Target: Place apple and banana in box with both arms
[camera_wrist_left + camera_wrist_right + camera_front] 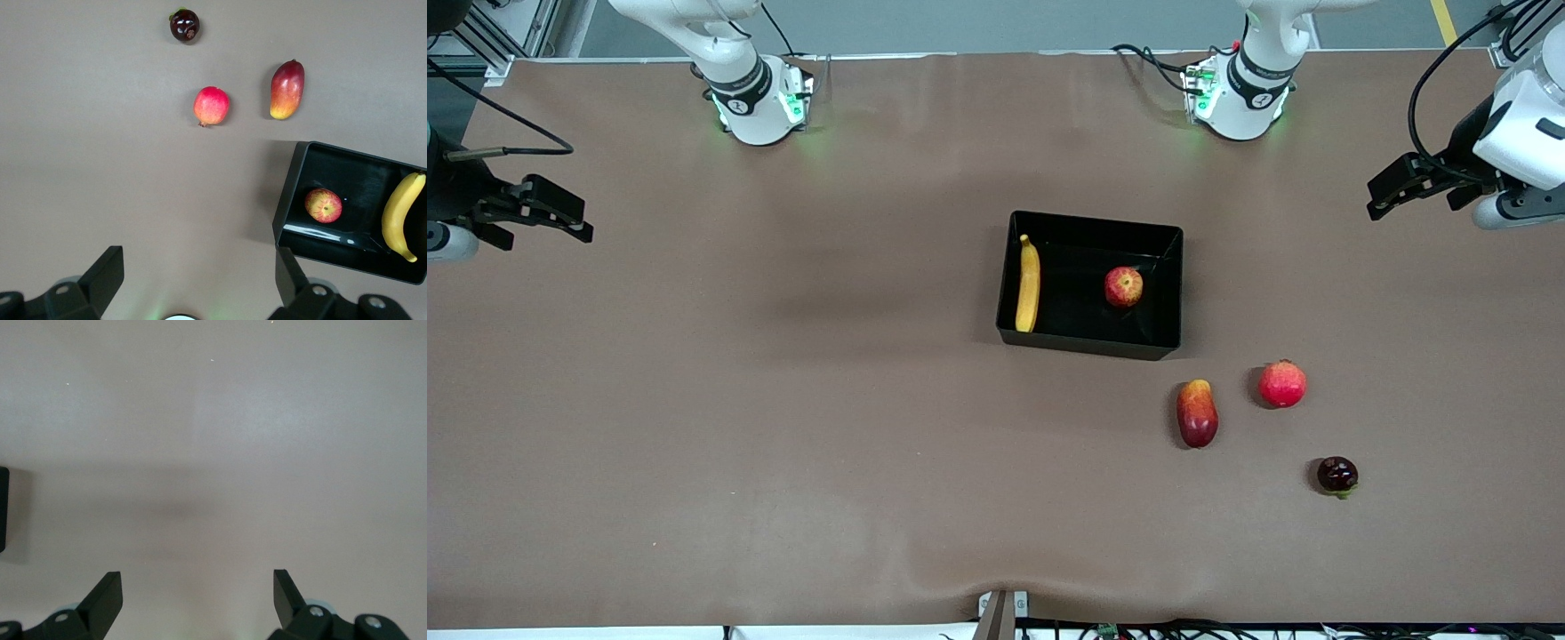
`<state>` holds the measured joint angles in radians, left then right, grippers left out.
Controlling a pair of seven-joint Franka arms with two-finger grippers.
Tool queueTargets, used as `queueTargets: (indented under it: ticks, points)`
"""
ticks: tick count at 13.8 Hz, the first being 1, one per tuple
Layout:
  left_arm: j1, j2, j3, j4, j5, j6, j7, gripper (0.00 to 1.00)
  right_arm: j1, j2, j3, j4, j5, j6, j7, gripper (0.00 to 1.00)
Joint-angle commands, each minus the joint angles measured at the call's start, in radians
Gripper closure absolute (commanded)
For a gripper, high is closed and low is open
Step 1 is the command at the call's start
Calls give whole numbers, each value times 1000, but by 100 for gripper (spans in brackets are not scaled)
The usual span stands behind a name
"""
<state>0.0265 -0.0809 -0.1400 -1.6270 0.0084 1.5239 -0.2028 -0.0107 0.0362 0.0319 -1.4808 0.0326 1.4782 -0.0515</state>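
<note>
The apple (1124, 287) and banana (1029, 284) lie in the box (1089, 343); both look light, smooth, best gripped mid-body; the left claw (193, 280) and right claw (197, 599) hang spread apart, empty, over the desk (783, 400).

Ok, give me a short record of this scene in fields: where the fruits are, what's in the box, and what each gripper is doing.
box: black bin, mid-table
banana: in box, along the wall toward the right arm's end
apple: in box, apart from banana
mango-like fruit: on table, outside box, nearer the front camera
pinkish-red fruit: on table beside it
dark round fruit: on table, nearest the front camera
left gripper: open, empty, waiting at its end of the table
right gripper: open, empty, over bare table
</note>
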Motion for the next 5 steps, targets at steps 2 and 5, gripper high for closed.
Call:
queueTargets:
  ticks: [2,5]
  points:
    - [9,-7,11,19,-15,-30,95,0,-2,4,3,10,6,-1,-2,0]
    - [10,-7,11,21,-10,-31,95,0,-2,4,3,10,6,-3,-2,0]
